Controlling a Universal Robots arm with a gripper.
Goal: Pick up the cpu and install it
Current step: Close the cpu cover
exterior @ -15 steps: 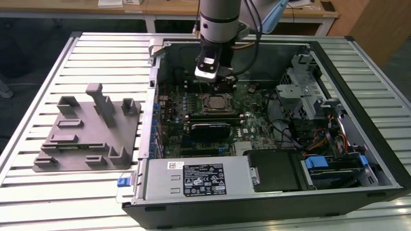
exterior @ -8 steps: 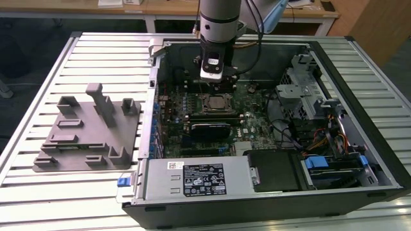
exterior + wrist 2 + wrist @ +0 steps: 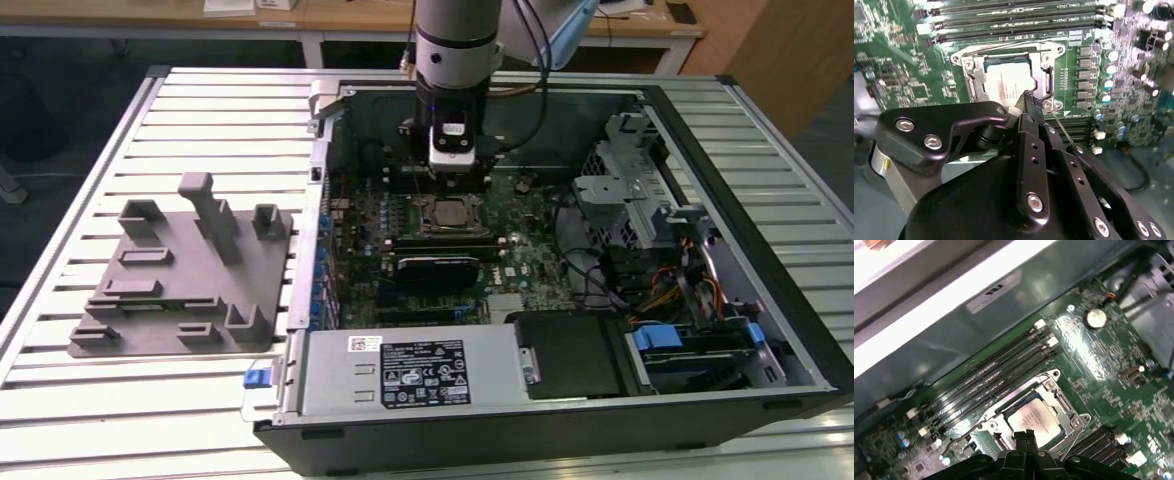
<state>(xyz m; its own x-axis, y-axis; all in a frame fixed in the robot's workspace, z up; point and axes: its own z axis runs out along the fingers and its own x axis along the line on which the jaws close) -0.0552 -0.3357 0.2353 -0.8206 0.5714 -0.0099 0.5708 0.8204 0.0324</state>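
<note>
— Where is the cpu at the moment?

— Down in the socket on the motherboard. It lies flat inside the metal frame, silvery top up, just beside the memory slots. (The grey tray stands out on the slatted table, outside the case and well apart from all this.)

— And the gripper?

— The gripper hangs straight over the socket. Its two black fingers are pressed together with nothing between them. In the second wrist view the tips sit over the chip's edge, right next to the frame. Whether they touch it, I cannot tell.

— So which step is this?

— By my reckoning the carrying is done and the seating is the matter in hand, since the chip is in its place and not in the grasp. I can't make out whether the frame is clamped down. A thin wire lever runs out beside the socket.

— What does the next move call for?

— A light touch and a straight vertical line, I'd say. The tips are so close to the frame that any sideways drift could nudge the chip or catch the metal.
</note>
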